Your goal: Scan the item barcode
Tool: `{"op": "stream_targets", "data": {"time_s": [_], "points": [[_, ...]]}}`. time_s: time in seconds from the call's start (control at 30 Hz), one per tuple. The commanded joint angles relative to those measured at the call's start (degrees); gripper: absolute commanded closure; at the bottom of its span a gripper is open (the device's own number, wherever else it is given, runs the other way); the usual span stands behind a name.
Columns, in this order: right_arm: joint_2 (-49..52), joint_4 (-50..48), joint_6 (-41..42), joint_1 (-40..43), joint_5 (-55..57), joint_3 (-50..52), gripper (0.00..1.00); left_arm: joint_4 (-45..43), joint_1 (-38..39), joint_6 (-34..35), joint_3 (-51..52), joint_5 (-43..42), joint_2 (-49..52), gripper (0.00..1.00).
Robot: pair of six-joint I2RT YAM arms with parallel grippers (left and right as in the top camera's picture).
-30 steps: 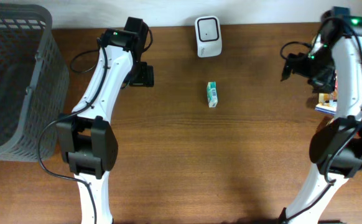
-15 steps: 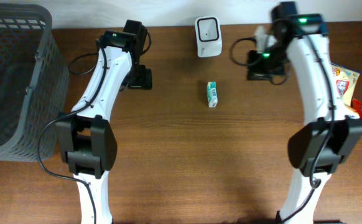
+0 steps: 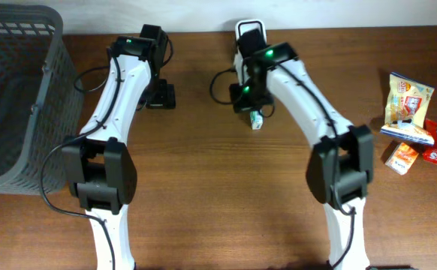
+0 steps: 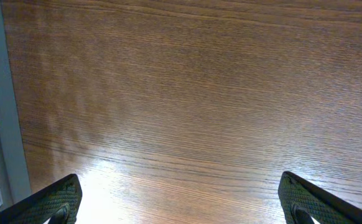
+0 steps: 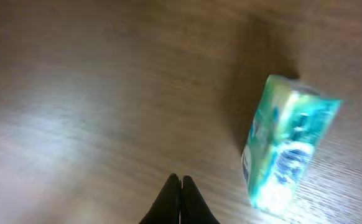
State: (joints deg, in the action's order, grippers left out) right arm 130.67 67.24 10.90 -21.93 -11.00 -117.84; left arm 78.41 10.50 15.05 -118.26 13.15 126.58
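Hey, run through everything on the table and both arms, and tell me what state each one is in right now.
Green box, lying on the table, not gripped.
Scanner, standing at the far edge.
Basket, upright, nothing visible inside.
Snack packets, lying flat at the right.
Left gripper, jaws wide open, empty.
Right gripper, jaws shut on nothing.

I see brown wood table [image 3: 203,187], lined grain, bit shiny under light. Green box [image 5: 287,143], glossy wrap. Basket [image 3: 16,97] far left, grey matt plastic mesh. Scanner [image 3: 248,28], smooth white plastic.
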Motion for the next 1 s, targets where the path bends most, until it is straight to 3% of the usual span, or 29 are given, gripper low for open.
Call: {"op": "stream_targets", "data": {"time_s": [0.0,0.33,0.63,0.73,0.8,0.9,0.97], "points": [[2.21,-0.87,3.41,0.17,6.14,0.59,0.96,0.13,-0.63,0.76,0.48,0.83,-0.92,0.01],[3.78,-1.46,6.14,0.33,20.81,0.59,0.96,0.13,-0.61,0.74,0.48,0.85,-0.92,0.01],[4.07,2.69,6.1,2.89,22.62,0.42,0.96,0.35,-0.61,0.76,0.48,0.81,-0.92,0.01],[4.07,3.45,0.02,3.21,15.28,0.42,0.95,0.09,-0.61,0.76,0.48,0.79,-0.92,0.01],[4.07,3.02,-1.86,2.67,12.7,0.42,0.87,0.04,-0.61,0.79,0.48,0.79,-0.92,0.01],[4.2,1.68,-1.84,1.49,13.68,0.55,0.53,0.11,-0.61,0.76,0.48,0.76,-0.92,0.01],[4.68,1.09,-0.98,0.68,17.4,0.76,0.41,0.17,-0.61,0.76,0.48,0.61,-0.92,0.01]]}}
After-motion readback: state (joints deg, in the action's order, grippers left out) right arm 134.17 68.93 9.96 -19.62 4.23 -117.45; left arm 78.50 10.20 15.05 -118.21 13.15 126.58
